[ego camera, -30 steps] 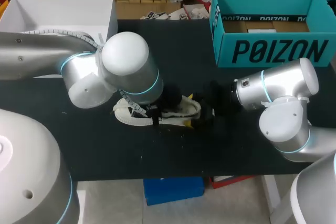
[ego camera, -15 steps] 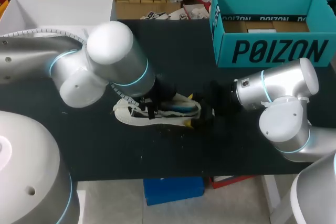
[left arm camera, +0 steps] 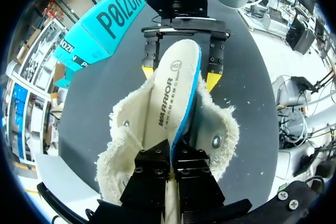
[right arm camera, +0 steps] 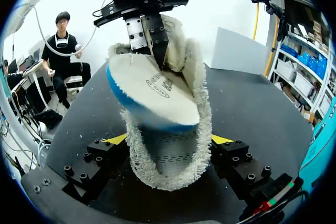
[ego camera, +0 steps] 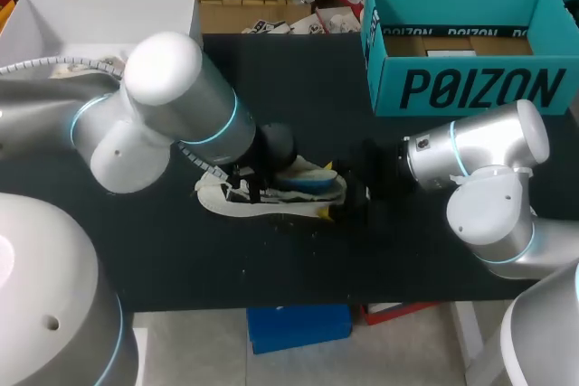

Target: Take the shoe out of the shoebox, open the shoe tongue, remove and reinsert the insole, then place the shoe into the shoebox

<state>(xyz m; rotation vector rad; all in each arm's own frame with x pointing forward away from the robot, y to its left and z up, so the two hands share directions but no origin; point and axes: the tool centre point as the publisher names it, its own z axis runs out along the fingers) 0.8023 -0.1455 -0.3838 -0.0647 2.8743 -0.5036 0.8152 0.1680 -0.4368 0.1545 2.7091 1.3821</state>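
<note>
Fleecy shoe [right arm camera: 167, 174] in right pincer [right arm camera: 169, 139], left pincer [left arm camera: 172, 156] gripping printed insole [left arm camera: 173, 82]

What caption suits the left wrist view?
Left gripper pinches the insole, half out of the fleecy shoe clamped by the right gripper.

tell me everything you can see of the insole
The insole is cream on top with dark print, blue along its edge and underside, foam-like. It stands tilted, partly out of the fleecy shoe; the left gripper pinches it near its middle, and one end points toward the right gripper, which clamps the shoe.
</note>
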